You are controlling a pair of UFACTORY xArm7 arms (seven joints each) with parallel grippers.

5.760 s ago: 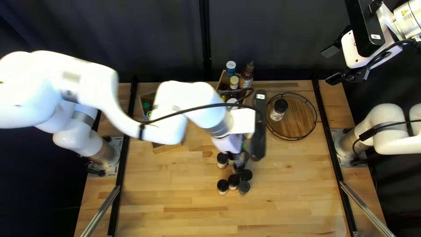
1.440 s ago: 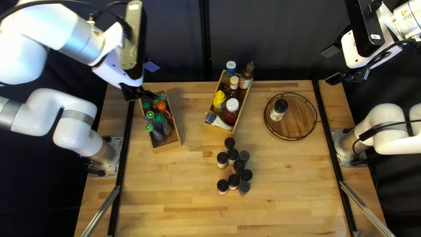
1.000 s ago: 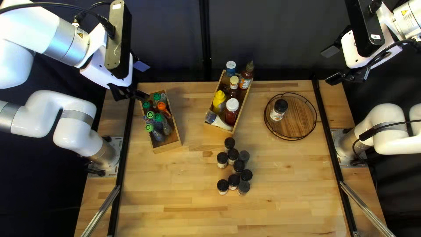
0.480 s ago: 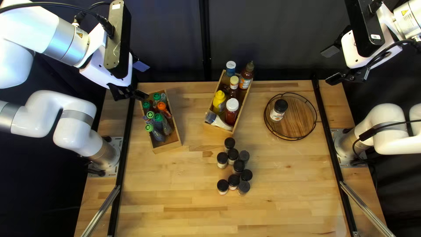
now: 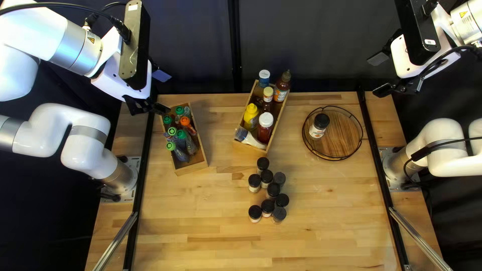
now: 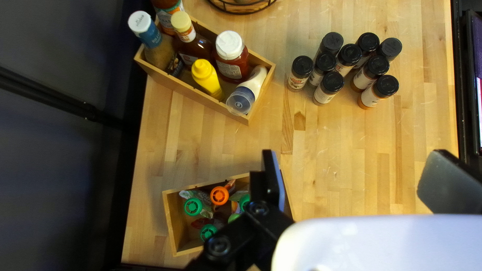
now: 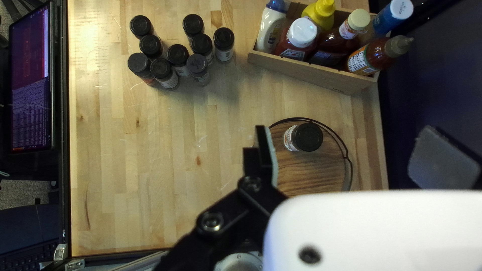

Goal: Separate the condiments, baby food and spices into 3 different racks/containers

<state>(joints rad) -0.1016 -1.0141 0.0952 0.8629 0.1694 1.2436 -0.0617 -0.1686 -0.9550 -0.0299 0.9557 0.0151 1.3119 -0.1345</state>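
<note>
standing apart from left end effector [image 5: 162, 92]: jars [image 5: 273, 189]

The right end effector [image 5: 380, 74] is spread wide. Ahead of it, a black-capped jar [image 7: 307, 137] sits on a round tray [image 7: 314, 173]. A box [image 7: 311, 73] near the tray holds six bottles [image 7: 303, 34]. Nine dark-capped jars [image 7: 177, 55] cluster on the bench [image 7: 150, 165]; a screen [image 7: 31, 85] stands beside it.

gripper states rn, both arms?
Left gripper: open, fingers wide apart, holding nothing.
Right gripper: open, fingers wide apart, holding nothing.
</note>
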